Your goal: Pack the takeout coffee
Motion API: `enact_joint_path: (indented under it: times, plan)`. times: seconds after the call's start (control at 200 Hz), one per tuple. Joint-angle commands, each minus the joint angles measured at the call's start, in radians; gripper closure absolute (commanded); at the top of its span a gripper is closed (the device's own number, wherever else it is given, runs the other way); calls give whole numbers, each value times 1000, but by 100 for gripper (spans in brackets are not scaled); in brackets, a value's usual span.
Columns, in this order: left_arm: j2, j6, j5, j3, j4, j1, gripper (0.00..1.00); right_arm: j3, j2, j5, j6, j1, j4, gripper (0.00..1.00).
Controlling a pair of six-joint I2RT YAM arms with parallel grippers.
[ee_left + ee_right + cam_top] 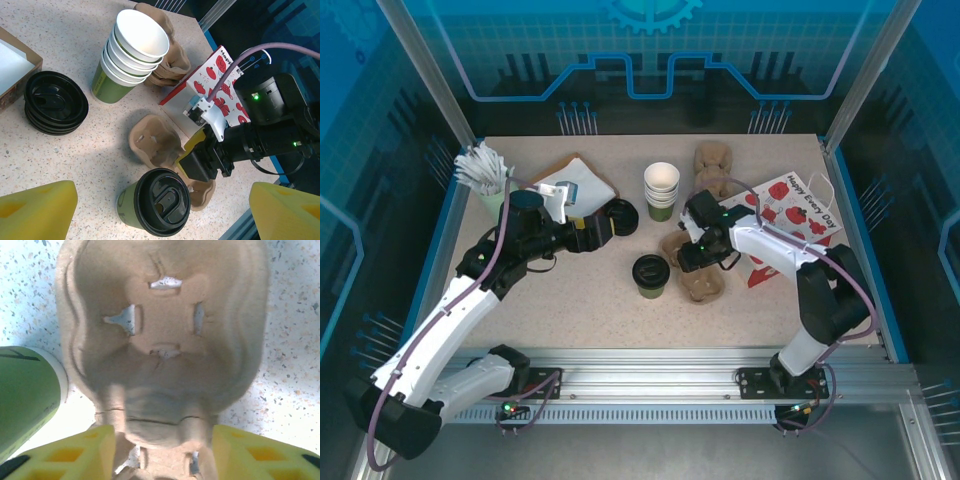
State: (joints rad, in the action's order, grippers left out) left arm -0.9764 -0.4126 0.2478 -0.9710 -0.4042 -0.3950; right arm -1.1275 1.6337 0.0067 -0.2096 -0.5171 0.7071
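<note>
The takeout coffee [651,275], a green cup with a black lid, stands upright at mid-table; it also shows in the left wrist view [157,205] and, as a green wall, in the right wrist view [25,390]. My left gripper [608,230] hovers up and to the left of it, open wide and empty, its yellow pads [37,210] far apart. My right gripper [695,258] is low over a brown cardboard cup carrier [165,335] just to the right of the coffee. It is open [162,450], with one pad on either side of the carrier's narrow middle.
A stack of lidless cups [661,190] and a pile of black lids [620,215] stand behind the coffee. More carriers [713,165] lie at the back. A strawberry-print paper bag [790,215] lies at the right, a flat box [575,185] at the back left.
</note>
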Motion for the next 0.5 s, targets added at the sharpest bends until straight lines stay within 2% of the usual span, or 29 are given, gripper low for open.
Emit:
enact_joint_path:
  times: [0.0,0.17,0.32,0.495]
  plan:
    - [-5,13,-5,18,39,-4,10,-46,-83,-10,12,-3,44,38]
    - [-11,-21,3,27,92,-16,10,-144,-214,59,50,95,161,32]
    - [-31,-52,1,37,198,-70,10,-237,-271,64,72,350,161,26]
    - [-100,-55,17,3,251,-137,10,-375,-150,108,89,592,149,19]
